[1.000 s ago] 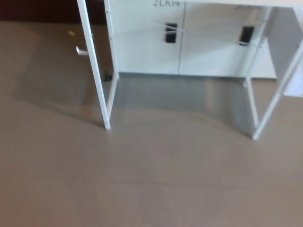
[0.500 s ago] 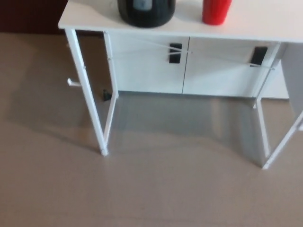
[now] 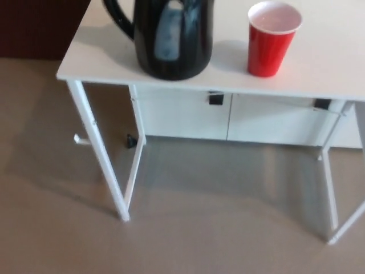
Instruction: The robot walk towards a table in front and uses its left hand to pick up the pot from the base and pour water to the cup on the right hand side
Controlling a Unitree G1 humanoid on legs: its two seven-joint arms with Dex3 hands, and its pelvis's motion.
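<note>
Moving forward, my camera now takes in more of the table [image 3: 102, 63]: the pot [image 3: 171, 37] stands left, the cup [image 3: 272, 39] right, probably empty. Neither hand shows, so fingers unknown; the approach is nearly done.

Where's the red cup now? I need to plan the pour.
In the head view, the red cup stands upright on the white table, right of the black pot, apart from it.

Soft, even indoor light, fairly bright. The whole picture is slightly blurred. A pale sheen glares on the black pot [image 3: 171, 37]. The worktop [image 3: 102, 60] casts a faint shadow on the floor [image 3: 188, 228] beneath it and to the left.
</note>
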